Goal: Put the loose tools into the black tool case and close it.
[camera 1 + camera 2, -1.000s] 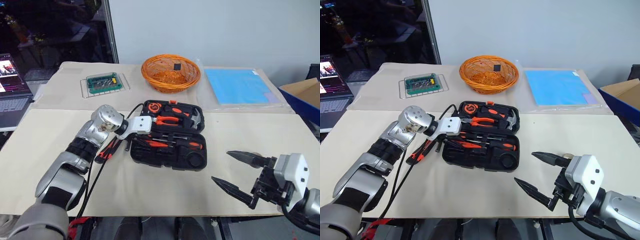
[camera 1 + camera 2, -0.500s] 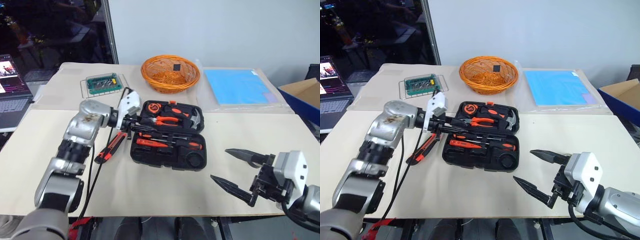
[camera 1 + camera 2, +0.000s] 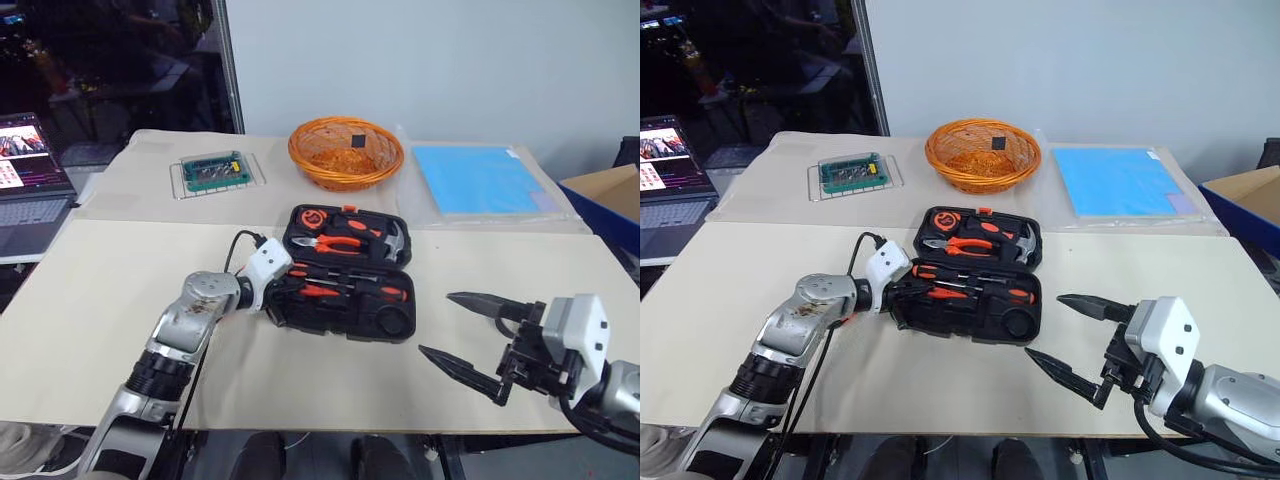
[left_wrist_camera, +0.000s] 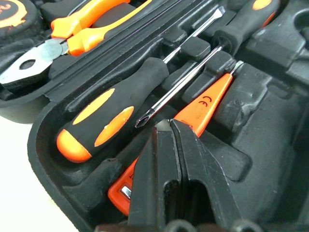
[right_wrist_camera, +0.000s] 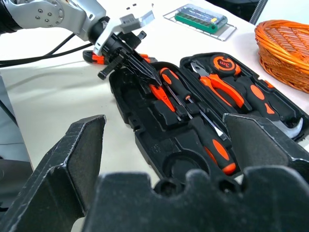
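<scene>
the case [image 3: 345, 270] lies open on the table [image 3: 90, 290]. the left gripper [image 4: 169, 128] reaches into its near half at the left end, fingers pressed together, tips just above the red tester [image 4: 193, 113] lying in its slot; whether they touch it is unclear. beside it lie two screwdrivers [image 4: 111, 116] in their slots. the tester bears a "ce" mark. a knife [image 5: 94, 57] lies on the table just left of the case. the right gripper [image 3: 470, 335] hangs wide apart and empty, right of the case.
</scene>
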You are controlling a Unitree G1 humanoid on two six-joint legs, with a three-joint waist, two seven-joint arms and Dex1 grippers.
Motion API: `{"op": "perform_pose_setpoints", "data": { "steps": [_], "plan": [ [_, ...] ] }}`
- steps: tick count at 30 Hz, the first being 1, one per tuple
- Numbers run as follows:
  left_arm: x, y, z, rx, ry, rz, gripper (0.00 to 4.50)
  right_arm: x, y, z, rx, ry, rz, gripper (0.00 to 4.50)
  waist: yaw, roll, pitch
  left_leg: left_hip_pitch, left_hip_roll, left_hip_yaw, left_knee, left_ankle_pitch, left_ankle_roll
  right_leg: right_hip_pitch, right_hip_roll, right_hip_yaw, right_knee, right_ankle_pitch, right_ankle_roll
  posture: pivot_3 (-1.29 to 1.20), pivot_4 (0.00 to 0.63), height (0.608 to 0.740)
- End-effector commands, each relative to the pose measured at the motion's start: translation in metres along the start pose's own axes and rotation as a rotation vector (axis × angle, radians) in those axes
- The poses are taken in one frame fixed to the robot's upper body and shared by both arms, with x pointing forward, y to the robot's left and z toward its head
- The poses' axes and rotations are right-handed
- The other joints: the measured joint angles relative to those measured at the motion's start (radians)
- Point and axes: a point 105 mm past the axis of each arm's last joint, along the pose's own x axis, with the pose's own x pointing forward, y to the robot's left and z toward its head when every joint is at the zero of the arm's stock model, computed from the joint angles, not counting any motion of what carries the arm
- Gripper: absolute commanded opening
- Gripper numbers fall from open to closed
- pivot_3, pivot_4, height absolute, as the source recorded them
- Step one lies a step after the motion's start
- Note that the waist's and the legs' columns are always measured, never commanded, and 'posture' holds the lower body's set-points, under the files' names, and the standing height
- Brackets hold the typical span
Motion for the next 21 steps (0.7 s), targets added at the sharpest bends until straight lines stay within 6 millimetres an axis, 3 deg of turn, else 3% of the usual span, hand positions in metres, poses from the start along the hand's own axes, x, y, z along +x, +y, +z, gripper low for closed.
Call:
{"op": "perform_pose_setpoints", "data": {
  "steps": [1,2,6,9,10,14,15,18,21],
  "plan": [
    [0.006,-0.008,-0.029,-0.017,0.103,-0.012,0.05,0.001,-0.002,0.007,-0.047,-0.015,0.009,4.50,0.000,0.000,-0.001,0.002,0.000,0.000,-0.001,0.000,0.000,0.002,0.000,0.000,0.000,0.000,0.000,0.00,0.150,0.740],
    [0.005,-0.008,-0.024,-0.011,0.070,-0.013,0.05,0.001,-0.002,0.007,-0.047,-0.015,0.009,4.50,0.000,0.000,-0.003,0.004,0.000,0.000,-0.001,-0.002,-0.004,0.003,-0.001,0.000,-0.001,0.000,0.000,0.00,0.150,0.740],
    [-0.009,0.004,0.036,-0.092,-0.262,0.026,0.05,0.004,-0.003,0.007,-0.043,-0.029,0.017,4.50,0.000,0.000,-0.003,0.003,0.000,0.000,-0.002,-0.003,-0.005,0.002,-0.002,0.000,-0.001,0.000,0.000,0.00,0.150,0.740],
    [-0.033,0.023,0.053,-0.137,-0.340,0.117,0.05,0.007,-0.002,0.009,-0.037,-0.054,0.034,4.50,-0.003,-0.004,-0.001,-0.001,0.001,0.000,-0.001,0.000,0.000,-0.002,-0.001,0.000,0.000,0.000,0.000,0.00,0.150,0.740],
    [-0.040,0.029,0.053,-0.141,-0.338,0.156,0.05,0.008,-0.002,0.009,-0.034,-0.061,0.039,4.50,-0.006,-0.004,-0.001,-0.003,0.001,0.000,-0.001,0.000,0.000,-0.004,0.000,0.000,-0.001,0.000,-0.001,0.00,0.150,0.740],
    [-0.080,0.048,0.033,-0.181,-0.236,0.332,0.88,0.014,-0.005,0.008,-0.029,-0.078,0.062,4.50,-0.018,-0.004,-0.001,-0.005,0.001,0.001,-0.003,-0.001,0.001,-0.007,0.001,0.001,0.000,0.003,0.005,0.00,0.150,0.740],
    [-0.088,0.050,0.027,-0.192,-0.206,0.364,1.41,0.015,-0.005,0.008,-0.026,-0.082,0.066,4.50,-0.018,-0.004,-0.001,-0.005,0.001,0.001,-0.004,-0.001,0.001,-0.008,0.001,0.001,0.000,0.003,0.005,0.00,0.150,0.740],
    [-0.104,0.050,0.006,-0.234,-0.106,0.433,2.40,0.018,-0.006,0.007,-0.021,-0.091,0.088,4.50,-0.015,-0.004,-0.001,-0.007,0.001,0.001,-0.004,-0.002,0.001,-0.010,0.000,0.001,0.000,0.002,0.006,0.00,0.150,0.740],
    [-0.106,0.043,-0.010,-0.265,-0.027,0.426,3.55,0.020,-0.007,0.006,-0.019,-0.094,0.101,4.50,-0.004,-0.005,0.000,-0.008,0.000,0.001,-0.004,-0.002,0.001,-0.010,-0.001,0.000,0.000,0.001,0.004,0.00,0.150,0.740]
  ]
}}
